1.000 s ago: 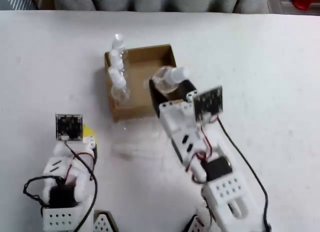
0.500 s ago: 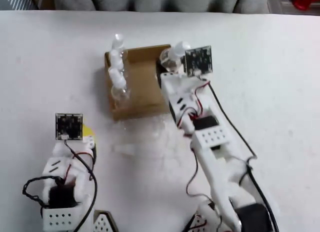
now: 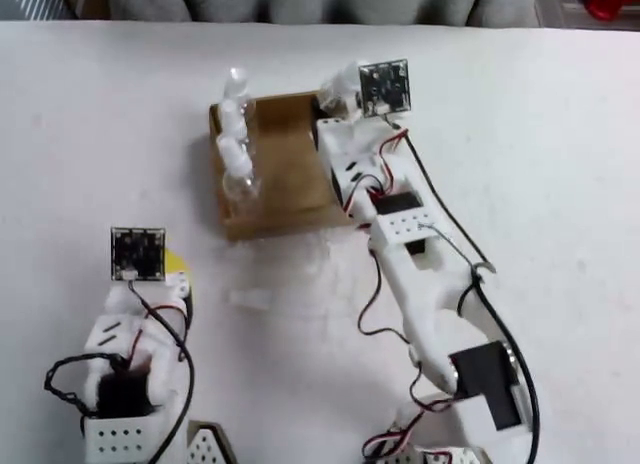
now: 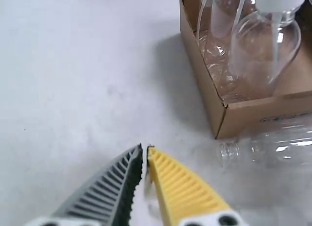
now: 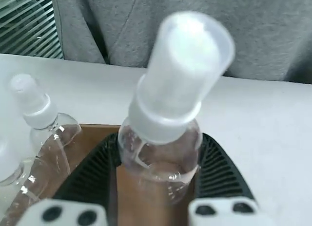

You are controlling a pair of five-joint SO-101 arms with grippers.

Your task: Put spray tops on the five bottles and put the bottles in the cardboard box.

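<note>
My right pincer (image 5: 158, 160) grasps a clear plastic bottle with white spray top (image 5: 168, 109) over the far right corner of the brown cardboard box (image 3: 285, 222). The white table (image 3: 520, 114) lies open beyond. Capped clear bottles (image 3: 238, 149) line the box's left wall. My left pincer (image 4: 145, 150) is clenched on nothing, near an uncapped clear bottle (image 4: 273, 147) lying against the near wall.

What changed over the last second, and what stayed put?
The right gripper, shut on a capped bottle, carried it forward along the right side of the cardboard box to its far corner. The left gripper stayed shut above the table; the bottles in the box and the uncapped bottle lying outside it kept still.
</note>
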